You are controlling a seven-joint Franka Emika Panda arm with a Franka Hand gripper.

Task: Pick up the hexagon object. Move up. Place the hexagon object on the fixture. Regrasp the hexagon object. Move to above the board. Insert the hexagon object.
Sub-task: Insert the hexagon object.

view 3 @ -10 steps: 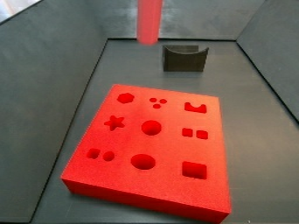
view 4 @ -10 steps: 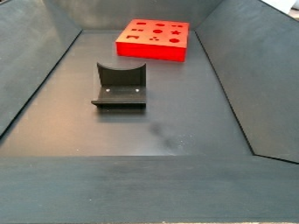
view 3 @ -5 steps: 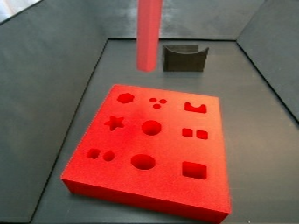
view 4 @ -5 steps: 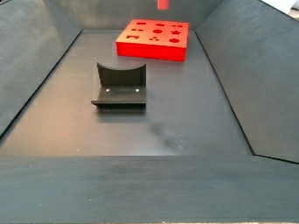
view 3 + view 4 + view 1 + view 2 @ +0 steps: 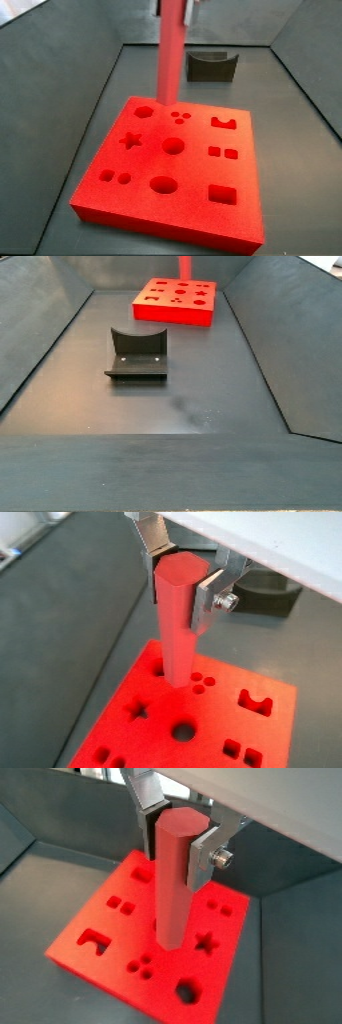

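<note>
While you look down through both wrist views, you see the gripper (image 5: 185,574) clamped on the upper end of the hexagon object (image 5: 175,627), its flat silver fingers (image 5: 210,600) pressed against opposite faces of the bar. You find the salmon-red prism hanging upright, its flat hexagonal top showing between the plates and its long body pointing straight down at the board (image 5: 254,727). In a wrist view the gripper (image 5: 181,830) and the bar (image 5: 177,888) line up the same way, with the bar's lower end over the middle part of the board (image 5: 94,918), near the star-shaped hole (image 5: 206,943).

In a side view you see the hexagon object (image 5: 170,55) as a vertical red column coming down from the top edge, its lower tip just above the far left part of the board (image 5: 187,210), close to the hexagonal hole (image 5: 144,110) in that corner; whether the tip touches the slab you cannot tell. Only a sliver of the gripper (image 5: 189,8) shows at the top there. The fixture (image 5: 211,66) stands on the dark floor beyond the board, to the right of the bar and apart from it.

In a side view from the opposite end, you find the fixture (image 5: 136,354) in the middle of the floor, the board (image 5: 201,314) far behind it, and the bar's lower end (image 5: 185,266) above the board's far edge.
</note>
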